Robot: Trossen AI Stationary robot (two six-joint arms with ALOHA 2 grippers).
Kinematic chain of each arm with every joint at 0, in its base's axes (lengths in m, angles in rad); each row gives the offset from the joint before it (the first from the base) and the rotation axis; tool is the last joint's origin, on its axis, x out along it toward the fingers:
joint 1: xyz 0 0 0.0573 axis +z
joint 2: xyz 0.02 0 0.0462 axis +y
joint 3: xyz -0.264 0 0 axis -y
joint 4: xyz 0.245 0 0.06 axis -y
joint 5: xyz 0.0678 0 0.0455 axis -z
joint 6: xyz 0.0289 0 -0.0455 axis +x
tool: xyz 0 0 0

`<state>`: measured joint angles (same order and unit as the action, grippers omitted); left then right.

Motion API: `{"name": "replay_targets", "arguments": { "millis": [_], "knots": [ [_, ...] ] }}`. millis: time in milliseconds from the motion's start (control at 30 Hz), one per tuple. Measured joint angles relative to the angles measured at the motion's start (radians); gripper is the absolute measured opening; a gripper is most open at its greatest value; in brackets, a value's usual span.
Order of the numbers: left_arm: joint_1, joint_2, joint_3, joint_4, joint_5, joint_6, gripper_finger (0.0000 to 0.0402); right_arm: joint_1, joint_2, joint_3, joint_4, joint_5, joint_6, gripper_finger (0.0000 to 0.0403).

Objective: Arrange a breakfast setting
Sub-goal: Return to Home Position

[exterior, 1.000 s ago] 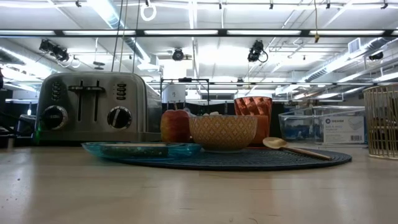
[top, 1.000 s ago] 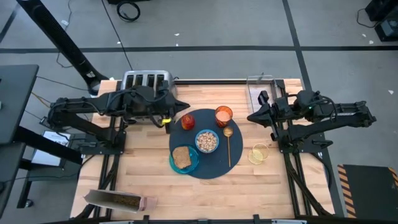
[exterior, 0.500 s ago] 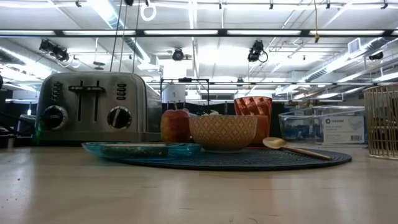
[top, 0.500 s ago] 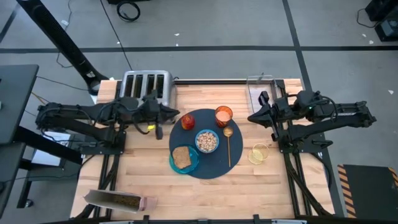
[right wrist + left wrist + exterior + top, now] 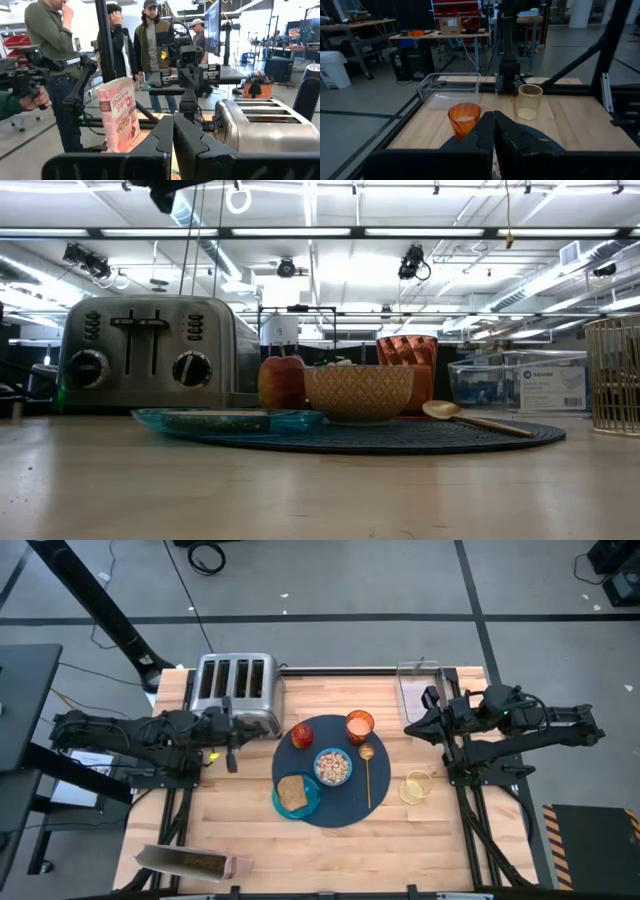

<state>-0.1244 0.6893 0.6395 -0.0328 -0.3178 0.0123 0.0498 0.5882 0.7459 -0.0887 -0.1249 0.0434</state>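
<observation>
The round dark-blue mat (image 5: 335,808) lies mid-table. On it rest the blue cereal bowl (image 5: 333,767), the orange cup (image 5: 359,725), the red fruit (image 5: 301,735), the gold spoon (image 5: 367,772) and the teal plate (image 5: 309,802) with the toast slice (image 5: 291,794) on it. My left gripper (image 5: 262,730) hovers shut left of the fruit, in front of the toaster, holding nothing; its wrist view shows the shut fingers (image 5: 493,131) aimed toward the cup (image 5: 464,117). My right gripper (image 5: 408,727) hovers shut right of the cup, also with nothing in it.
A steel toaster (image 5: 236,685) stands at the far left. A clear container (image 5: 415,685) sits at the far right, and a gold wire cup (image 5: 415,787) stands right of the mat. A cereal box (image 5: 190,862) lies at the near left edge. People stand beyond the table's left side (image 5: 55,60).
My left gripper has drawn back from beside the red fruit toward the table's left edge and sunk lower, staying shut. The things on the mat have kept their places.
</observation>
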Motion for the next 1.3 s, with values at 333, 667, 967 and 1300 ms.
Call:
{"name": "replay_targets", "arguments": {
  "millis": [333,667,967,1300],
  "knots": [
    [-0.013,-0.165,-0.161,0.035,0.154,-0.001,0.0011,0.000,-0.062,-0.171,0.135,0.028,0.014,0.0016],
    [-0.013,-0.300,-0.351,0.150,0.267,-0.027,0.0011,0.000,-0.175,-0.354,0.241,0.095,0.009,0.0014],
    [-0.012,-0.346,-0.427,0.153,0.267,-0.027,0.0011,0.000,-0.275,-0.467,0.298,0.131,0.013,0.0014],
    [-0.021,-0.423,-0.501,0.170,0.267,-0.027,0.0011,0.000,-0.369,-0.543,0.299,0.132,0.013,0.0014]
  ]
}}
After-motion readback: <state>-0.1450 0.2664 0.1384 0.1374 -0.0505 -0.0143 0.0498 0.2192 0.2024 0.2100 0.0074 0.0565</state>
